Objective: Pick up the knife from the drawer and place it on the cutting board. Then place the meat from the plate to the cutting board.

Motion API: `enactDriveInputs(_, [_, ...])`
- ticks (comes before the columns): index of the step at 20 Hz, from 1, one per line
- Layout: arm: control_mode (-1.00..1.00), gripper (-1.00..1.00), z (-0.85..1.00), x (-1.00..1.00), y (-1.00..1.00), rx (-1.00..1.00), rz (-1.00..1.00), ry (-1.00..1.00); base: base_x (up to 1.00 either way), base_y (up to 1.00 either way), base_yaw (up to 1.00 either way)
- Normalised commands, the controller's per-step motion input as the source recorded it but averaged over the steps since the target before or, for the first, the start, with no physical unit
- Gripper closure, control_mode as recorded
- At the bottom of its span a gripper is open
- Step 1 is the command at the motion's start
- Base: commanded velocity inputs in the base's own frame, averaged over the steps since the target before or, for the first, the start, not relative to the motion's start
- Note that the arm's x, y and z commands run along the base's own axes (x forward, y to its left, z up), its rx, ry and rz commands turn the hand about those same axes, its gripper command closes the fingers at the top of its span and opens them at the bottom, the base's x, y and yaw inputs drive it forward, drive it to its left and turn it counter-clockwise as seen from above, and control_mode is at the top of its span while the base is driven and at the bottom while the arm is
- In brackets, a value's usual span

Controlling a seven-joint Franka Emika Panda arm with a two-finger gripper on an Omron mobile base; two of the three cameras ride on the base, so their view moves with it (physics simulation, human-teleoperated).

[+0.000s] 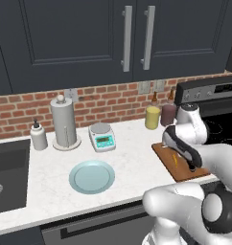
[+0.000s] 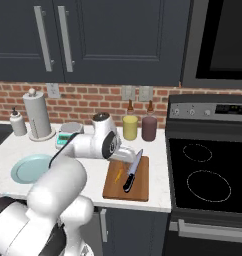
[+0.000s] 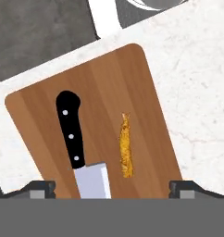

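The reddish-brown cutting board (image 3: 100, 78) lies on the counter by the stove. On it rests the knife (image 3: 70, 132), black handle and silver blade, and beside the knife the thin orange-brown meat (image 3: 126, 148). My gripper (image 3: 111, 189) hovers just above the board, open, with nothing between its fingertips (image 3: 40, 189). In the base views the gripper (image 1: 191, 165) (image 2: 127, 156) hangs over the board (image 1: 165, 155) (image 2: 124, 190), where the knife (image 2: 132, 172) and the meat (image 1: 174, 158) (image 2: 118, 173) lie. The pale blue-green plate (image 1: 91, 176) (image 2: 29, 169) is bare. The drawer is out of view.
A white scale (image 1: 102, 136), a paper towel roll (image 1: 64, 122) and a soap bottle (image 1: 39, 135) stand along the brick wall. Two bottles (image 1: 153, 115) (image 1: 168, 112) stand behind the board. The sink (image 1: 7, 177) is at left and the black stove (image 2: 208, 175) at right.
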Motion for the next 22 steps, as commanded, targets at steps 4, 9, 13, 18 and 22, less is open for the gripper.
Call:
enactDriveInputs(4, [-1.00,-1.00,1.00,-1.00,0.00,0.00,-0.03,-0.71,0.00,0.00,0.00])
enactDriveInputs(9, [-1.00,-1.00,1.00,-1.00,-0.10,0.03,-0.01,-0.79,0.00,0.00,0.00])
enactDriveInputs(13, [-1.00,-1.00,1.00,-1.00,-0.13,0.02,-0.02,-0.76,0.00,0.00,0.00])
enactDriveInputs(18, [-1.00,-1.00,1.00,-1.00,-0.15,0.06,-0.01,-0.74,0.00,0.00,0.00])
enactDriveInputs(22, [-1.00,-1.00,0.40,-0.42,-0.20,0.16,-0.01,-0.38,0.00,0.00,0.00])
